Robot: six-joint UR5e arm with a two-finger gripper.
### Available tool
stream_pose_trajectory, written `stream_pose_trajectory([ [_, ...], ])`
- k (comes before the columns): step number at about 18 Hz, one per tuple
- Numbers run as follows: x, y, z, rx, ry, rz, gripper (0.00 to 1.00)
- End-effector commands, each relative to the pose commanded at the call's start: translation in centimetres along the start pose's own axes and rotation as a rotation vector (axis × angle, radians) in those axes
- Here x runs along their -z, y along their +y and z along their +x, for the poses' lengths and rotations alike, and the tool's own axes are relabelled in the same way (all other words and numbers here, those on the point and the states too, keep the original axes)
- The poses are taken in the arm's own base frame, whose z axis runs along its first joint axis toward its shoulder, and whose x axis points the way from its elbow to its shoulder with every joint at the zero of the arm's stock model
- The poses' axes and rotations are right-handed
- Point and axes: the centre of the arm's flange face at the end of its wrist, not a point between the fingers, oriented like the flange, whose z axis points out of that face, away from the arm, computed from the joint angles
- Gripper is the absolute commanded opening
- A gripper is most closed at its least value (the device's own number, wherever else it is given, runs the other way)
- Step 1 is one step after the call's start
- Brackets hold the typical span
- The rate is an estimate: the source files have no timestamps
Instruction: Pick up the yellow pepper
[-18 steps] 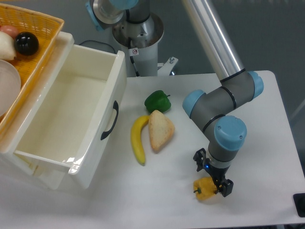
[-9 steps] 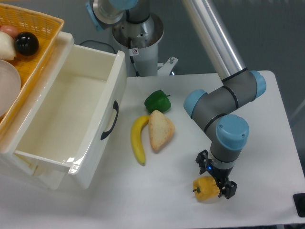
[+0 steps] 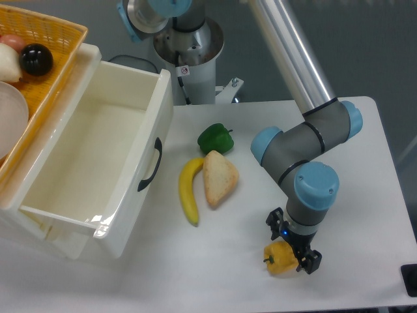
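The yellow pepper (image 3: 277,259) lies on the white table (image 3: 365,195) near the front edge, its dark stem pointing left. My gripper (image 3: 292,241) points straight down right over the pepper's right side. Its jaws stand open, one finger (image 3: 272,220) up and left of the pepper, the other (image 3: 312,261) at the pepper's right. The wrist hides part of the pepper. I cannot see whether the fingers touch it.
A green pepper (image 3: 215,138), a yellow banana (image 3: 189,191) and a piece of bread (image 3: 219,178) lie mid-table. An open white drawer box (image 3: 98,163) stands at the left, with a yellow basket (image 3: 45,45) of items behind it. The table's front edge is close.
The gripper has shifted slightly towards the front over the pepper. The pepper has not moved.
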Motion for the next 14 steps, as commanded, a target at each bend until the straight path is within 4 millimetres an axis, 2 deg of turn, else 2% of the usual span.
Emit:
stream_pose_trajectory([
  [4, -0.9, -0.1, -0.1, -0.002, 0.005, -0.001, 1.00],
  [5, -1.3, -0.4, 0.0, -0.005, 0.008, -0.003, 0.97],
  [9, -1.7, -0.8, 0.5, -0.013, 0.021, -0.009, 0.56],
  [10, -1.6, -0.8, 0.7, -0.011, 0.023, -0.010, 0.49],
  [12, -1.0, -0.9, 0.8, 0.014, 0.018, -0.012, 0.43],
  [14, 0.4, -1.0, 1.0, 0.034, 0.005, -0.016, 0.41],
])
